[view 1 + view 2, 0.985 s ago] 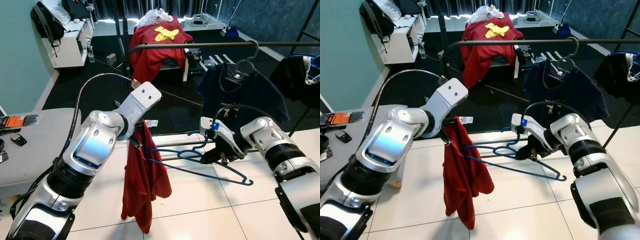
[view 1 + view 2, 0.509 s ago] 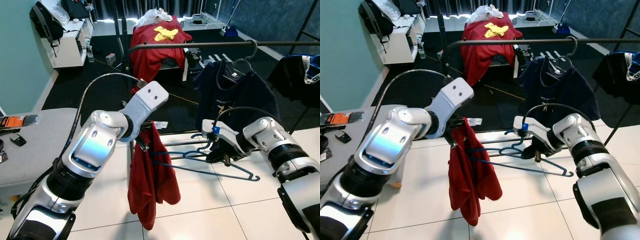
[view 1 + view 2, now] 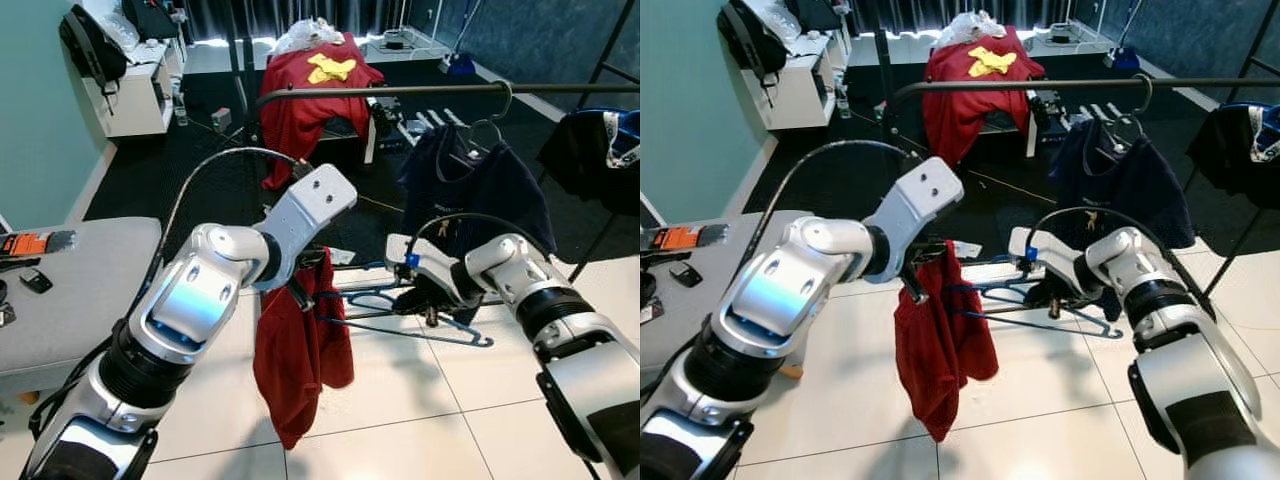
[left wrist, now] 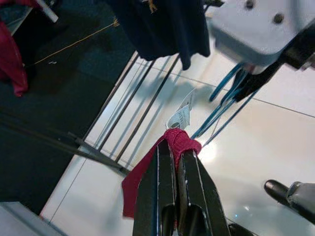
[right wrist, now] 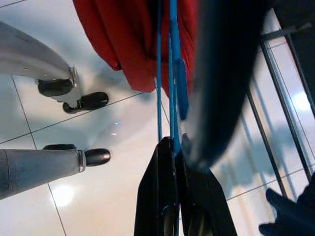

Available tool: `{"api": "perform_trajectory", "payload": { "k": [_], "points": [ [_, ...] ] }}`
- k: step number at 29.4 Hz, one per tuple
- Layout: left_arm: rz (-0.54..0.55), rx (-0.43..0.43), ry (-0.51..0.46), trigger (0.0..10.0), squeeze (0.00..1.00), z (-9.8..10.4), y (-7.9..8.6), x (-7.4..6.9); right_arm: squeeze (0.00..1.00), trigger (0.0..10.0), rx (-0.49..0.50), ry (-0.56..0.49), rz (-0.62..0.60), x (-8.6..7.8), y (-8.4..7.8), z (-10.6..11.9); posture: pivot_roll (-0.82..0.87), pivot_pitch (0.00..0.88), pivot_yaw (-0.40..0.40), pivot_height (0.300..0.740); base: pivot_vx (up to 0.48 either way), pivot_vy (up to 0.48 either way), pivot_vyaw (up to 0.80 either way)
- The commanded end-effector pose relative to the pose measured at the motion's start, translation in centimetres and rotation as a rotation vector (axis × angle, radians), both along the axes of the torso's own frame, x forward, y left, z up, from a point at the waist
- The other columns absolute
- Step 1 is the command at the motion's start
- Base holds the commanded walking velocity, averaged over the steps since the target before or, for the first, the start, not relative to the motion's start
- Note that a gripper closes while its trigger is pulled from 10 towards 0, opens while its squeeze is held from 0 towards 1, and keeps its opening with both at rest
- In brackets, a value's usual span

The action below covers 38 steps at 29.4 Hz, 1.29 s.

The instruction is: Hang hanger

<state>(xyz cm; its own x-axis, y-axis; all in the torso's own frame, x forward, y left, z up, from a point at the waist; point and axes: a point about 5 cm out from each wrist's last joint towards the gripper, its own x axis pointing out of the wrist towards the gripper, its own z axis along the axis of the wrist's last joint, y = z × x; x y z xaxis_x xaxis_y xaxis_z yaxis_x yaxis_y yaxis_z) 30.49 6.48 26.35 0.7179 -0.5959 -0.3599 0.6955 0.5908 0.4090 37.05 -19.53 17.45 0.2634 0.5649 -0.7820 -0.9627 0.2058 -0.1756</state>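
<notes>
A blue wire hanger (image 3: pixel 400 322) is held level above the white tiles, just in front of the clothes rail. My right gripper (image 3: pixel 418 300) is shut on it near its hook, and the blue wires (image 5: pixel 171 73) run out from between the fingers in the right wrist view. A red shirt (image 3: pixel 300 360) droops from the hanger's left end. My left gripper (image 4: pixel 173 147) is shut on a bunched fold of that shirt (image 4: pixel 177 140) at its top. The dark rail (image 3: pixel 400 90) runs across above, with a navy shirt (image 3: pixel 480 185) on its own hanger.
A grey table (image 3: pixel 60 290) with small items stands at my left. The rail's floor bars (image 4: pixel 142 110) lie just ahead. A red-draped stand (image 3: pixel 315 85) and a white shelf unit (image 3: pixel 135 85) are further back. A dark garment (image 3: pixel 590 150) hangs at the rail's right end.
My left gripper has shifted right. My right gripper has shifted left. Both holds are unchanged.
</notes>
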Motion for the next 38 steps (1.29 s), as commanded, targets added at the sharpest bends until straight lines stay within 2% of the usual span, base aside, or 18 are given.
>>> {"api": "perform_trajectory", "payload": {
  "k": [1,10,13,14,16,21,25,26,29,32,34,35,36,37,38],
  "points": [
    [-0.033,-0.023,-0.025,10.0,0.00,0.0,-0.5,-0.1,0.00,10.0,0.019,0.003,0.040,-0.1,0.6,-0.1,0.07,0.069,0.006,0.740,0.000,0.000,0.00],
    [-0.088,-0.092,-0.069,10.0,0.00,0.8,-1.3,0.1,0.00,10.0,-0.043,0.028,0.093,-0.5,0.8,-1.0,0.07,0.073,0.007,0.740,0.000,0.000,0.00],
    [-0.109,-0.139,-0.065,10.0,0.00,1.1,-1.6,0.0,0.00,10.0,-0.054,0.017,0.097,-0.5,1.0,-1.4,0.07,0.074,0.006,0.740,0.000,0.000,0.00],
    [-0.123,-0.209,-0.009,10.0,0.00,1.5,-1.9,-0.2,0.00,10.0,-0.045,-0.032,0.092,-0.4,1.6,-1.8,0.07,0.075,0.002,0.740,0.000,0.000,0.00],
    [-0.123,-0.209,-0.009,10.0,0.00,1.5,-1.9,-0.2,0.00,10.0,-0.045,-0.032,0.092,-0.4,1.6,-1.8,0.07,0.075,0.002,0.740,0.000,0.000,0.00],
    [-0.194,-0.348,0.074,10.0,0.00,2.3,-2.6,-1.0,0.00,10.0,0.019,-0.168,0.039,0.2,2.6,-1.9,0.07,0.079,0.003,0.740,0.000,0.000,0.00],
    [-0.221,-0.393,0.093,10.0,0.00,2.6,-2.8,-1.2,0.00,10.0,0.037,-0.193,0.019,0.3,2.8,-2.0,0.07,0.078,0.004,0.740,0.000,0.000,0.00],
    [-0.248,-0.431,0.103,10.0,0.00,3.1,-3.1,-1.4,0.00,10.0,0.041,-0.203,0.008,0.4,3.0,-2.1,0.07,0.079,0.005,0.740,0.000,0.000,0.00],
    [-0.277,-0.490,0.127,10.0,0.00,3.7,-3.4,-1.7,0.00,10.0,0.033,-0.192,-0.001,0.2,3.1,-2.7,0.07,0.079,0.004,0.740,0.000,0.000,0.00],
    [-0.286,-0.514,0.136,10.0,0.00,4.0,-3.4,-1.8,0.00,10.0,0.031,-0.169,-0.007,0.0,3.1,-3.3,0.07,0.079,0.002,0.740,0.000,0.000,0.00],
    [-0.279,-0.510,0.132,10.0,0.00,4.0,-3.4,-1.7,0.00,10.0,0.044,-0.151,-0.016,-0.1,3.1,-3.6,0.07,0.079,0.001,0.740,0.000,0.000,0.00],
    [-0.195,-0.454,0.113,10.0,0.00,3.3,-2.8,-0.9,0.00,10.0,0.143,-0.082,-0.063,-0.4,3.5,-4.0,0.07,0.079,-0.005,0.740,0.000,0.000,0.00],
    [-0.143,-0.432,0.105,10.0,0.00,2.9,-2.5,-0.5,0.00,10.0,0.184,-0.059,-0.079,-0.5,3.7,-4.2,0.07,0.080,-0.012,0.740,0.000,0.000,0.00],
    [-0.143,-0.432,0.105,10.0,0.00,2.9,-2.5,-0.5,0.00,10.0,0.184,-0.059,-0.079,-0.5,3.7,-4.2,0.07,0.080,-0.012,0.740,0.000,0.000,0.00],
    [-0.072,-0.409,0.093,10.0,0.00,2.5,-2.0,0.2,0.00,10.0,0.224,-0.034,-0.092,-0.7,3.8,-4.5,0.07,0.080,-0.015,0.740,0.000,0.000,0.00]
  ]
}}
